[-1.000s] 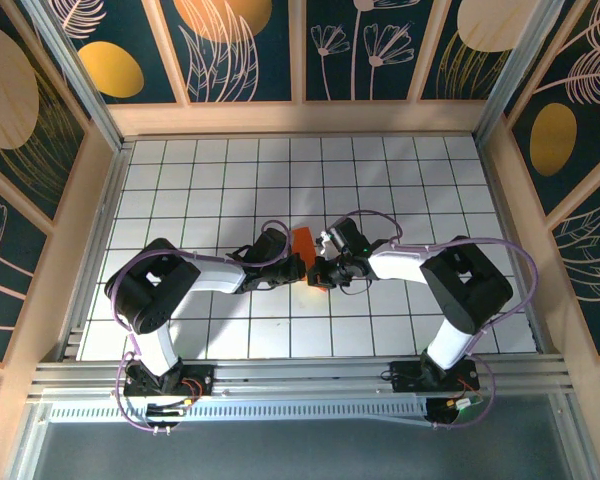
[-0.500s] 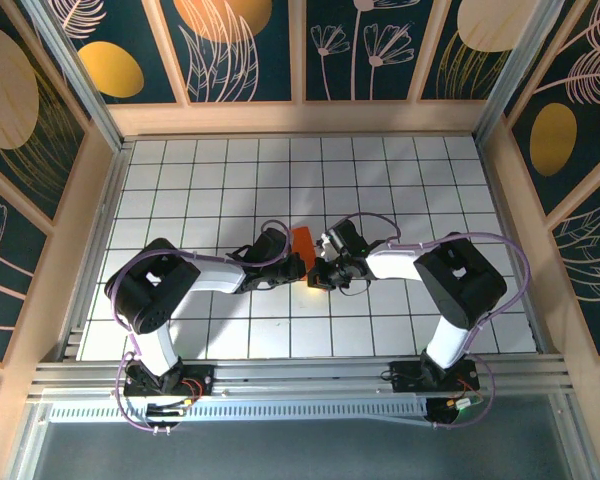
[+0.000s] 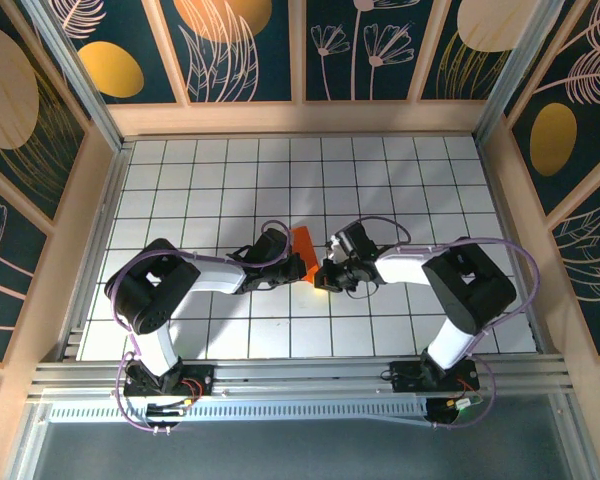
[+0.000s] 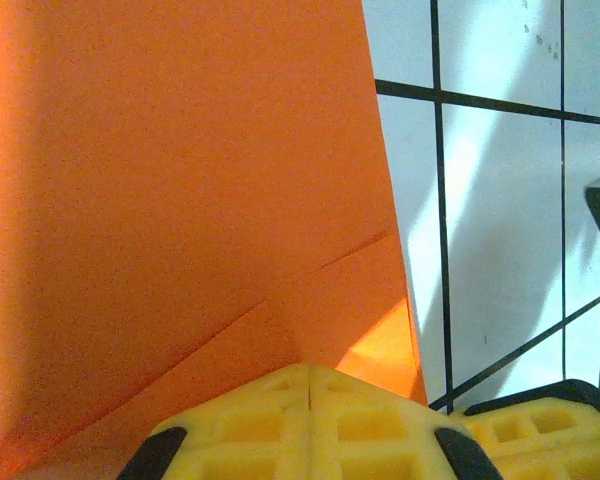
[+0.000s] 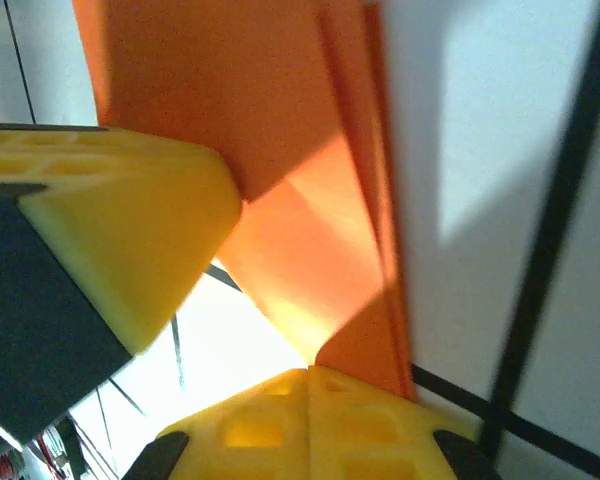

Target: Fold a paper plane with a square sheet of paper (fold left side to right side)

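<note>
The left gripper (image 4: 310, 425) has fat yellow fingers (image 4: 245, 435) that look like soft foam with little square dents. They are pressed tight together, pressing down on top of the paper plane (image 4: 180, 180). The paper is thin, flat and bright orange, with straight fold lines running up from the fingers toward 2 o'clock. The right gripper (image 5: 308, 425) has the same yellow foam fingers, also squeezed shut, pressing and sliding along the folded paper. There the paper lies in a few layers with sharp edges. From above, the two grippers meet tip to tip, the left at 9 o'clock of the paper and the right at 3 o'clock. The plane is a narrow strip, tilted up between them and pointing to 11 o'clock. It sits near the middle of the white table (image 3: 400, 180), which has black lines making squares.
</note>
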Robot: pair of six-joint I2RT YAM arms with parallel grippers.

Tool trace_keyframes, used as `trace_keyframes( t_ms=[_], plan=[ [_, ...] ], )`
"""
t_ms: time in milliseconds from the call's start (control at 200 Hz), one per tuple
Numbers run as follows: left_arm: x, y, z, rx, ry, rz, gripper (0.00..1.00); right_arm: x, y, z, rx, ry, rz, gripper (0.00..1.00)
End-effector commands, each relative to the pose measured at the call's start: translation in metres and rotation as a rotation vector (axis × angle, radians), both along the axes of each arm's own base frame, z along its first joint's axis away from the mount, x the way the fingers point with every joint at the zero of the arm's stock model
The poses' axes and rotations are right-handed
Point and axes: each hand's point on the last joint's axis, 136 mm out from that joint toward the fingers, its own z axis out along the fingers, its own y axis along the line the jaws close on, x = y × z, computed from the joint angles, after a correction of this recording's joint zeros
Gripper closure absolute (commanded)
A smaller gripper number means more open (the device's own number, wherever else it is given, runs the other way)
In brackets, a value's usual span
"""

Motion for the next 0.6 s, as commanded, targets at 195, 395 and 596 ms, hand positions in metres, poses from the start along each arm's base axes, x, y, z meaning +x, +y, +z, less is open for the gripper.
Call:
trace_keyframes(
  t_ms=[195,395,596],
  plan=[
    [-0.015,0.023,-0.031,0.132,0.068,0.009,1.00,-0.033,-0.054,-0.025,-0.142,0.101,-0.056,1.00],
    [-0.002,0.011,-0.023,0.110,0.042,-0.008,1.00,-0.019,-0.062,-0.003,-0.126,0.026,-0.044,1.00],
    [0.021,-0.005,-0.011,0.099,-0.011,-0.065,1.00,0.027,-0.072,0.037,-0.100,-0.190,-0.041,0.80]
  ],
)
